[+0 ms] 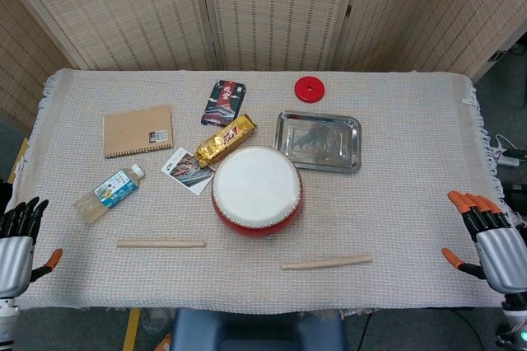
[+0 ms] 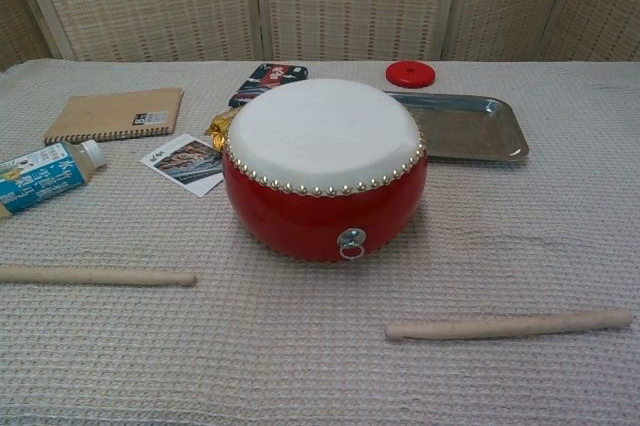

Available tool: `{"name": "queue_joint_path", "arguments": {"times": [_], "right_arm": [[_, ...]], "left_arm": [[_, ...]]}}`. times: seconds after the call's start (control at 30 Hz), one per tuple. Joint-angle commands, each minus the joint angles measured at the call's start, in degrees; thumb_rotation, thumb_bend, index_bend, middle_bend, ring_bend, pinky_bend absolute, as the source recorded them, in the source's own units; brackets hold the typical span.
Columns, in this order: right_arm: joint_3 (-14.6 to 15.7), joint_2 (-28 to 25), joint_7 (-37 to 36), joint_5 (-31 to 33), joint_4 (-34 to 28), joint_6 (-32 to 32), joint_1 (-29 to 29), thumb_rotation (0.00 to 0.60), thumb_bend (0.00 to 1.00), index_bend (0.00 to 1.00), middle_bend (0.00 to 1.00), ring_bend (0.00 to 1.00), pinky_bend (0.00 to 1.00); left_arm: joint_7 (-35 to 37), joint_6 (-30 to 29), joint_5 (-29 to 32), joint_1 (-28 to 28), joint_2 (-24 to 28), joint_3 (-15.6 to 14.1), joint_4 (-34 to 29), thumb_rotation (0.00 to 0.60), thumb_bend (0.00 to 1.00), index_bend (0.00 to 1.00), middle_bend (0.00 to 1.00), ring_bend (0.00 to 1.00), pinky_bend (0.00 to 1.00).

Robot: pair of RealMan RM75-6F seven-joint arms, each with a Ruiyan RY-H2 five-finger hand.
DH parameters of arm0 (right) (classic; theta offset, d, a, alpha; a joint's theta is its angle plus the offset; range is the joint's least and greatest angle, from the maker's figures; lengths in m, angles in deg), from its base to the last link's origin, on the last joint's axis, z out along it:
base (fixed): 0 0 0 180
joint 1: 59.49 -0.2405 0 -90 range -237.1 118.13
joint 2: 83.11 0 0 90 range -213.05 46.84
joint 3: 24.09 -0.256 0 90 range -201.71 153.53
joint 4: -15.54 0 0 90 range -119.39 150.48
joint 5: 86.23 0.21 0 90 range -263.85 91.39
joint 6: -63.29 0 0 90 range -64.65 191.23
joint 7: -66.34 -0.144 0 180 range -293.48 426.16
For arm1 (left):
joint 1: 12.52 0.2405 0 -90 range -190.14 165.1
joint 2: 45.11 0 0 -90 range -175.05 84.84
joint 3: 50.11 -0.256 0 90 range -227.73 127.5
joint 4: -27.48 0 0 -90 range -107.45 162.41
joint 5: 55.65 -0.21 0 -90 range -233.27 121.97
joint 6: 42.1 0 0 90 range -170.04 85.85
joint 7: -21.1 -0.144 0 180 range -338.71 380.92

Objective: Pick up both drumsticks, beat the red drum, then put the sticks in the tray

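Note:
The red drum (image 1: pixel 256 187) (image 2: pixel 324 168) with a white skin stands mid-table. One wooden drumstick (image 1: pixel 160 244) (image 2: pixel 96 276) lies flat in front of it on the left, the other drumstick (image 1: pixel 326 264) (image 2: pixel 509 325) on the right. Behind the drum to the right lies the metal tray (image 1: pixel 318 141) (image 2: pixel 465 127), with nothing in it. My left hand (image 1: pixel 18 240) hovers at the table's left edge, fingers spread, holding nothing. At the right edge my right hand (image 1: pixel 486 240) is likewise open and far from its stick. The chest view shows neither hand.
A brown notebook (image 1: pixel 137 130), a plastic bottle (image 1: pixel 109 194) lying down, a card (image 1: pixel 187 170), a gold snack pack (image 1: pixel 226 141), a dark packet (image 1: pixel 224 102) and a red disc (image 1: pixel 310 88) lie around the drum. A woven cloth covers the table; slatted screens stand behind.

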State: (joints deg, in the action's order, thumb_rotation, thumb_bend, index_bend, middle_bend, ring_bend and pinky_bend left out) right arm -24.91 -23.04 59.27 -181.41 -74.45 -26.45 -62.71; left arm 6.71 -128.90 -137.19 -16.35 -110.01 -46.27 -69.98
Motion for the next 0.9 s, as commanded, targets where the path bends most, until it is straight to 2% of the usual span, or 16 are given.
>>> {"name": "queue_joint_path", "arguments": {"times": [0.03,0.33,0.4,0.43,0.57,0.63,0.77,0.9], "right_arm": [[0.0,0.0,-0.1,0.0,0.0,0.0,0.0,0.6,0.12,0.0,0.1,0.0,0.15],[0.2,-0.6,-1.0,-0.8,0.3,-1.9,0.7,0.6,0.12,0.0,0.1,0.0,0.15],[0.2,-0.8,-1.1,-1.0,0.4,-2.3,0.8,0.6,0.12,0.0,0.1,0.0,0.15],[0.2,-0.9,-1.1,-1.2,0.4,-2.5,0.9,0.6,0.12,0.0,0.1,0.0,0.15],[0.0,-1.2,-1.4,-1.8,0.5,-3.1,0.7,0.6,0.12,0.0,0.1,0.0,0.15],[0.0,-1.4,-1.6,-1.8,0.6,-3.0,0.6,0.6,0.12,0.0,0.1,0.0,0.15],[0.0,-1.5,-1.6,-1.8,0.5,-2.7,0.3,0.6,0.12,0.0,0.1,0.0,0.15],[-0.2,-1.5,-1.9,-1.7,0.6,-1.8,-0.3,0.6,0.12,0.0,0.1,0.0,0.15]], "left_arm": [[-0.1,0.2,0.1,0.0,0.0,-0.1,0.0,0.6,0.28,0.0,0.0,0.0,0.09],[2.0,0.0,-1.8,0.2,0.9,-0.9,-0.8,0.6,0.29,0.02,0.01,0.0,0.09],[3.2,0.4,-3.0,-0.3,0.9,-1.1,-0.7,0.6,0.32,0.12,0.05,0.01,0.09],[3.8,0.9,-3.6,-0.6,0.8,-1.3,-0.7,0.6,0.35,0.21,0.1,0.02,0.09],[4.5,3.3,-5.5,-2.6,-0.9,-1.7,-0.2,0.6,0.41,0.33,0.22,0.1,0.12],[3.9,4.9,-5.8,-3.4,-1.8,-2.0,0.0,0.6,0.41,0.38,0.24,0.11,0.13],[3.2,7.0,-5.9,-4.5,-3.1,-2.4,0.1,0.6,0.41,0.38,0.24,0.12,0.13],[0.7,13.2,-4.2,-7.1,-8.1,-3.4,0.9,0.6,0.37,0.36,0.21,0.09,0.12]]}}
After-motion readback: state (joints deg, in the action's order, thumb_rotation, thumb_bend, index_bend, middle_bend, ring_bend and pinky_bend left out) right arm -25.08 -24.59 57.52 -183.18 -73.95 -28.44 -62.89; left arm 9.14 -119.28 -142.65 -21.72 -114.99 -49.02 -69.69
